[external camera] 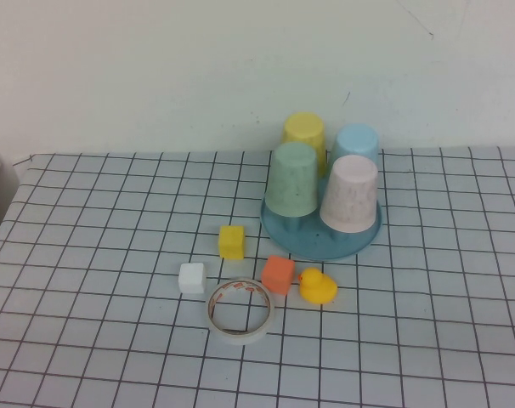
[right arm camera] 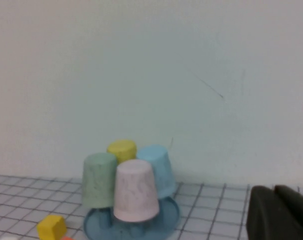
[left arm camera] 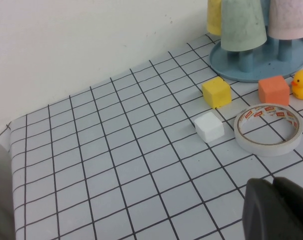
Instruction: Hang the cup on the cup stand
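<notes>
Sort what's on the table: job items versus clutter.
Job: pale pink plastic cup, upside down on the round blue-teal cup stand.
Clutter: mint-green cup, light-blue cup, yellow cup, yellow cube, white cube, orange cube, rubber duck, tape roll.

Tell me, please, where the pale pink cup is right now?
In the high view the pink cup sits upside down on the cup stand, at its front right, beside the green cup.

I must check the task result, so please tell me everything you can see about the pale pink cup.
The pale pink cup is a faintly speckled, plastic-looking tumbler without a handle. It hangs upside down, rim downward, on the cup stand, at its front right, above the blue-teal dish. The mint-green cup is beside it and the light-blue cup behind it. Neither gripper holds it; both are outside the high view.
</notes>
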Robot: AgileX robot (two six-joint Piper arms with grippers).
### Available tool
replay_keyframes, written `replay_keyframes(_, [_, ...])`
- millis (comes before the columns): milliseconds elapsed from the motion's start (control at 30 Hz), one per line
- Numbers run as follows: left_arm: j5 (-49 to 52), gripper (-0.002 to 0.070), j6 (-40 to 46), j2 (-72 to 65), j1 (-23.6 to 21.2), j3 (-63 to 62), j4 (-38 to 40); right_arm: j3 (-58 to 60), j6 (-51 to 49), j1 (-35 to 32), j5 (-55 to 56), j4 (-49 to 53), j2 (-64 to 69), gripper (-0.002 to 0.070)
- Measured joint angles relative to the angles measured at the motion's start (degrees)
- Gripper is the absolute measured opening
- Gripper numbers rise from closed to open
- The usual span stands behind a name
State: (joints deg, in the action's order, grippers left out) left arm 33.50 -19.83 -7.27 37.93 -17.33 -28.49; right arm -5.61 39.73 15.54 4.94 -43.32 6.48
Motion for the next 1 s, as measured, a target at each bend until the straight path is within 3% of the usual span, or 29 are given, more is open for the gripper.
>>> replay_keyframes(67, [0.0,-0.0001,0.0,0.0,0.0,0.0,0.0,1.31,-18.08,-4.46,-4.21,14.36,-1.85,-0.0001])
replay_keyframes(133, [0.0,-0.0001,0.0,0.0,0.0,0.0,0.0,1.65,-29.3,-10.41,-10.92,25.13,-4.1,-0.0001])
replay_keyframes(233, [0.0,-0.0001,0.0,0.0,0.0,0.0,0.0,2.05,-35.25,-19.37,-19.5,33.57,-6.65,-0.0001])
replay_keyframes(367, [0.0,-0.0001,0.0,0.0,0.0,0.0,0.0,3.15,-37.43,-26.04,-24.81,37.27,-7.16,-0.0001])
replay_keyframes(733, [0.0,-0.0001,0.0,0.0,0.0,0.0,0.0,7.1,-47.98,-18.77,-21.66,44.13,-7.16,-0.0001])
replay_keyframes(1000, [0.0,-0.0001,0.0,0.0,0.0,0.0,0.0,7.0,-49.52,-18.48,-23.24,45.79,-7.16,-0.0001])
